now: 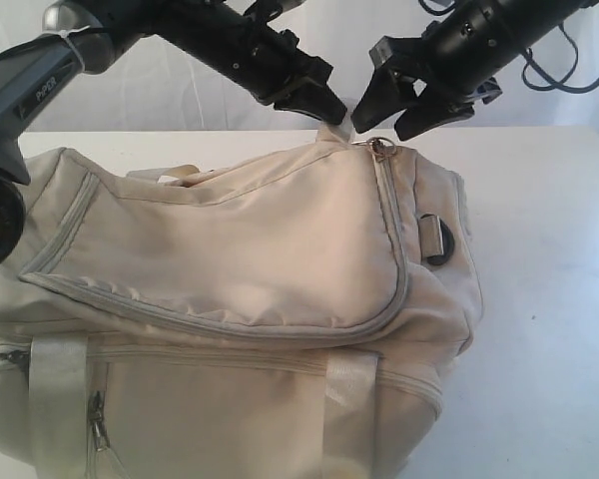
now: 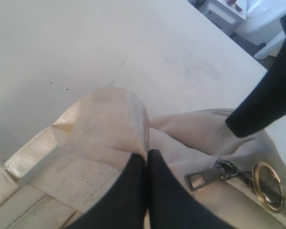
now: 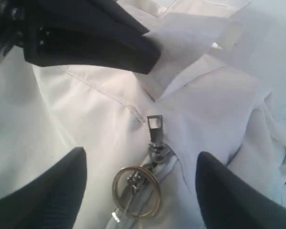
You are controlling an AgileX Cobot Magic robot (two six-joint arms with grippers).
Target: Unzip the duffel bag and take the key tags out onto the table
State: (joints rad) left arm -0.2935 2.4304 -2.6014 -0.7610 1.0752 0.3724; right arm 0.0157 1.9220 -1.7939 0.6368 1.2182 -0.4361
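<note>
The duffel bag [image 1: 230, 259] is sitting on the white table [image 1: 549, 299] and looks zipped up, with the zipper pull [image 3: 154, 126] parked at one end of its top. The left gripper [image 2: 146, 160] is pinched tight on a pale fabric tab [image 2: 105, 119] right beside the zipper pull, and the tab stands up from the bag. The right gripper [image 3: 140, 155] is spread wide with nothing in it. It hangs right over the zipper pull with a finger on either side and looks clear of it. A brass ring [image 3: 136, 191] hangs next to the zipper pull.
</note>
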